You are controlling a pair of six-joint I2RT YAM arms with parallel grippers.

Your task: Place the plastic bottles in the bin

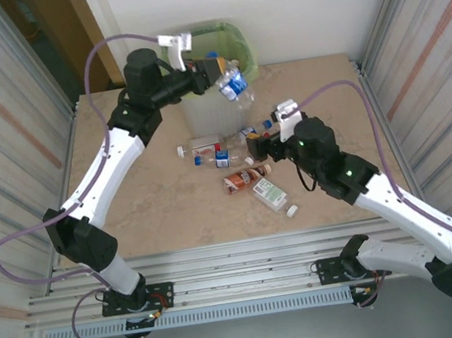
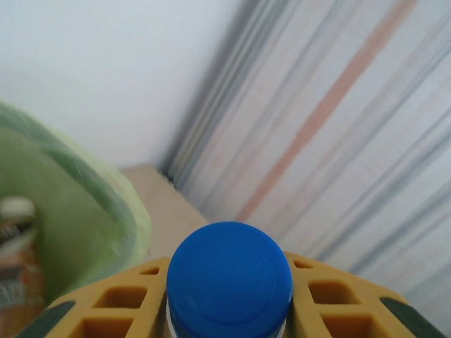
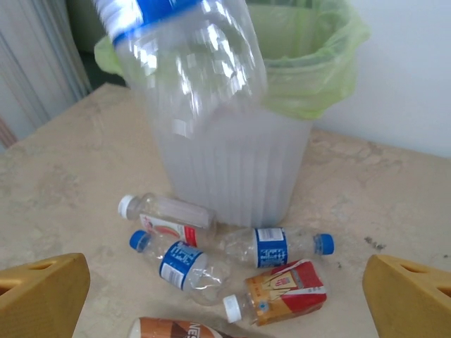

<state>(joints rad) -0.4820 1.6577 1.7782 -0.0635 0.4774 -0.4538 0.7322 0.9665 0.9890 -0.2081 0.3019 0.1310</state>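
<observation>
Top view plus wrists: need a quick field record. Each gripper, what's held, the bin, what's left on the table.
left gripper: shut on the held bottle, gripping at its blue cap
held bottle: clear, blue label, raised at the bin's near rim, not yet inside
right gripper: open, empty, high over the table, facing the bin
bin: upright, green bag over the rim
loose bottles: several lying on the table in front of the bin
</observation>
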